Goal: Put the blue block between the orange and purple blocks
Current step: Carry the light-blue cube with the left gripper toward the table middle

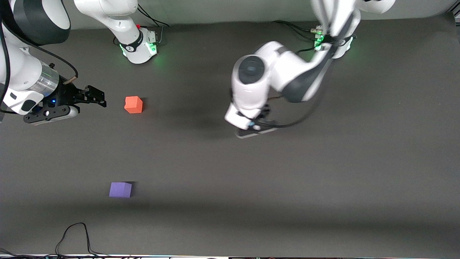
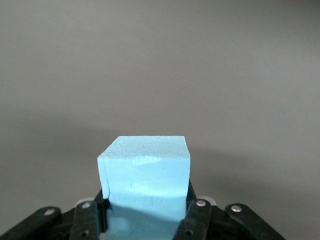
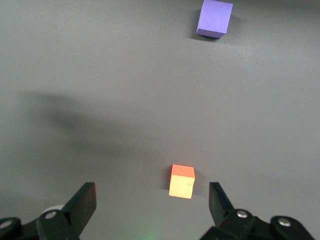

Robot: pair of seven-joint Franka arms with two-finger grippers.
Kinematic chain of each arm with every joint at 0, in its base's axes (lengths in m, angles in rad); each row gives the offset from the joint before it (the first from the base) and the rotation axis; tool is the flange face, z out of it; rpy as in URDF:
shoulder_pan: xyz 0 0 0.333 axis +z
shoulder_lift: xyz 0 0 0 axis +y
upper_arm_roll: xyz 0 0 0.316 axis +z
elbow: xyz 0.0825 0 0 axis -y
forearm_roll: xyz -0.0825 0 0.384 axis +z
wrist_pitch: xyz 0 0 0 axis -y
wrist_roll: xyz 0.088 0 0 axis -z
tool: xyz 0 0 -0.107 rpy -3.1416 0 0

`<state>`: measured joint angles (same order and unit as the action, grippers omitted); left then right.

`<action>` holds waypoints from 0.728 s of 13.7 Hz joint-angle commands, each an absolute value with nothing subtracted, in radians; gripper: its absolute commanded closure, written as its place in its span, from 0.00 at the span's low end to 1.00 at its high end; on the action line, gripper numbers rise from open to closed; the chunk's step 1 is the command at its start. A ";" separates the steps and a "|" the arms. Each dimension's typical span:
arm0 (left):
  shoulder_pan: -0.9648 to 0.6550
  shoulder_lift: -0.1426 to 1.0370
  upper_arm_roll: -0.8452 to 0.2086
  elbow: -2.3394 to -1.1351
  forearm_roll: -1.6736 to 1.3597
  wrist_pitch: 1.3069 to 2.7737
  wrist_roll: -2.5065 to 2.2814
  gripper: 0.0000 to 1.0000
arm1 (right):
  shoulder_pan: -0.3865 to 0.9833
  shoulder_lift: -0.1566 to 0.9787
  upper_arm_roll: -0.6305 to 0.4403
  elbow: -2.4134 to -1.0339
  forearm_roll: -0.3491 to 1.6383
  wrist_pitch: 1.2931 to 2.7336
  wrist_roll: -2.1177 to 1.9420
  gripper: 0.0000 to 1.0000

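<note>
Riding in the left gripper (image 2: 147, 220), the blue block (image 2: 145, 177) is pinched between the fingers (image 2: 196, 216) and held up in the air over the bare middle of the surface (image 1: 323, 180). On a clock face laid over the front view and centred on that gripper, the orange block (image 1: 133, 104) sits at about nine o'clock and the purple block (image 1: 120, 189) at about eight, both well apart from it.

Orange lies farther from the front camera, purple nearer, open surface between them. Centred on that gap, orange is at twelve, purple at six.

Step in hand, as I judge it: carry, with the grasp made and the placing not yet done. Next move calls for a short descent to the bare middle of the surface, then a release there, well apart from both cubes.

The right gripper (image 1: 94, 96) waits, fingers spread wide and empty, over the surface just beside the orange block.

View notes: the front view hides the blue block under the left arm's wrist; only the left wrist view shows it gripped. The right wrist view frames orange and purple together with the gap between them, but no blue.
</note>
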<state>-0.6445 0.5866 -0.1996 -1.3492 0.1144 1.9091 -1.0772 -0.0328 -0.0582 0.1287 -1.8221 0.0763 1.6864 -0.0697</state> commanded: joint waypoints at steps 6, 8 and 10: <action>-0.810 0.917 -0.176 -1.189 0.209 2.118 -1.120 0.69 | -0.023 -0.055 0.121 -1.824 0.078 1.684 -0.087 0.00; -0.821 0.946 -0.176 -1.187 0.218 2.140 -1.120 0.69 | -0.023 -0.055 0.121 -1.824 0.078 1.683 -0.087 0.00; -0.821 0.951 -0.176 -1.189 0.218 2.140 -1.118 0.65 | -0.023 -0.055 0.121 -1.824 0.077 1.683 -0.089 0.00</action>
<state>-0.8035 0.9407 -0.1914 -1.2322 0.1984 2.1551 -1.1139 -0.0327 -0.0520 0.1288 -1.8233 0.0763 1.6864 -0.0709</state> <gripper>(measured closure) 0.467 0.000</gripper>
